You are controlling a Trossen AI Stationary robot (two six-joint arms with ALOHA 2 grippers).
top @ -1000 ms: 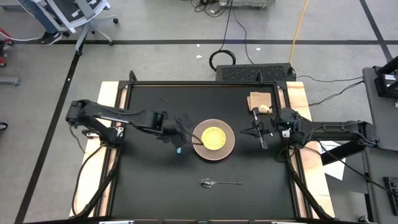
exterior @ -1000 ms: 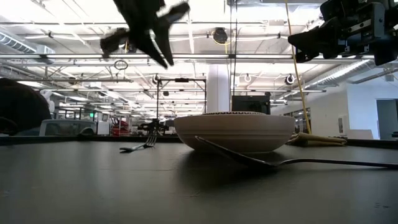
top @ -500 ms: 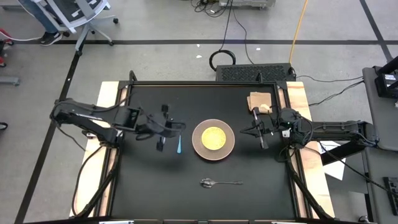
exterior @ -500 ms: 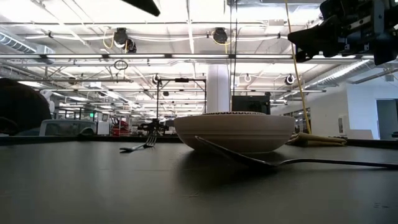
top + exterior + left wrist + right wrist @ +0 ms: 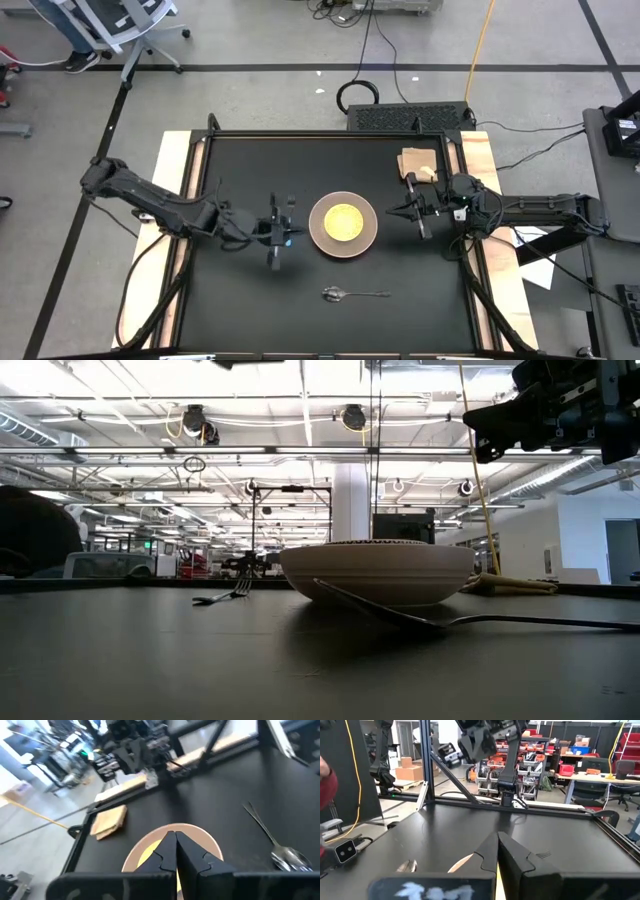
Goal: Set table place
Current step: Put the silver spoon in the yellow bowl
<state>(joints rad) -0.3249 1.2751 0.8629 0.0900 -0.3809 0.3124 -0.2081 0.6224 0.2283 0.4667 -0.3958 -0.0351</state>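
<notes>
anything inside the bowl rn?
In the high view the bowl holds a round yellow patch at its centre; whether that is food or the bowl's own colouring cannot be told. From table height the low view shows only its outer wall and a patterned edge just above the rim, so most of the inside is hidden there.

Overhead looks straight down; low sits at tabletop level; all views share plate (image 5: 343,224).

Two arms, both matte black, built of slim tubular links between bulkier boxy joints, with black cables looping off each base. Left gripper (image 5: 276,238): dark angular fingers (image 5: 165,851) with stepped inner edges, tapering to blunt tips, mounted on a wide flat black crossbar. Right gripper (image 5: 393,211): same black wedge-shaped fingers (image 5: 512,854), a pale smudged marking on its crossbar, small silvery fittings on the wrist block.
</notes>
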